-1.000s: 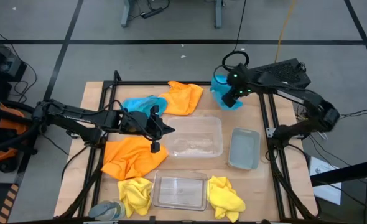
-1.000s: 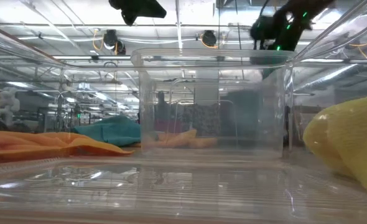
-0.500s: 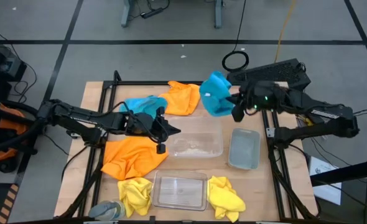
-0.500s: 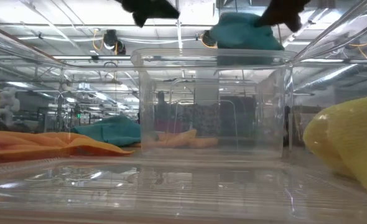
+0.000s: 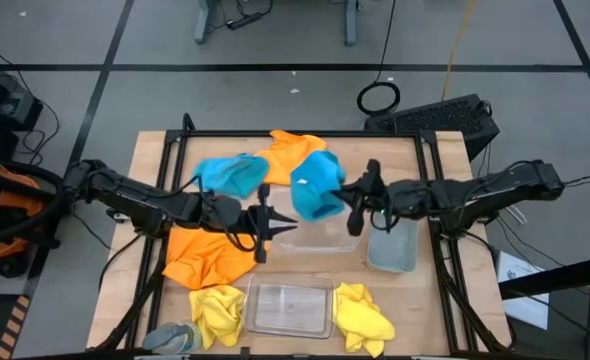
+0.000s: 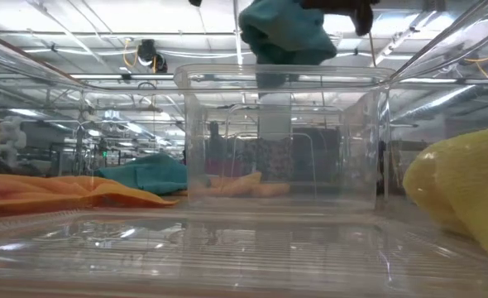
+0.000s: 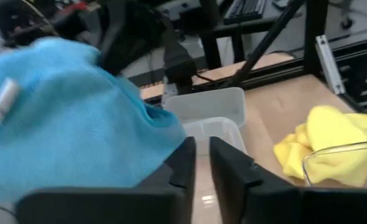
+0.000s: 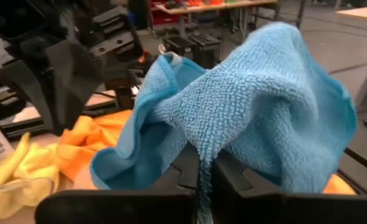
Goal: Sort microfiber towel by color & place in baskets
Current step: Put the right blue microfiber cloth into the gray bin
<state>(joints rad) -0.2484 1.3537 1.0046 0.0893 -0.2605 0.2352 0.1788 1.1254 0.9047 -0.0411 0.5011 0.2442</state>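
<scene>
Your right gripper [image 5: 355,208] is clamped on a bright blue microfibre towel [image 5: 315,185], which hangs bunched over the far edge of the wide clear plastic basket [image 5: 340,240] mid-table. Left gripper [image 5: 265,228] sits close by at that basket's near-left rim w/ nothing in it; fingers show only a narrow gap in the left wrist view, so can't tell if it's opening or closed.

Risks: the two grippers are near each other over the same basket, so a careless swing could knock them together. The towel is held by a fold, so if you let go too early it may drape on the rim or drop outside. Its hanging corner could also snag the left fingers.

Hard to see: low view cuts off both grippers at the top, shows only the towel above the basket wall. Second blue towel [image 5: 230,175] and far orange towel [image 5: 285,155] are partly covered. Narrow greyish basket [image 5: 390,250] is partly under the right arm. Near clear basket [image 5: 290,310] sits between two yellow towels [image 5: 365,315].
</scene>
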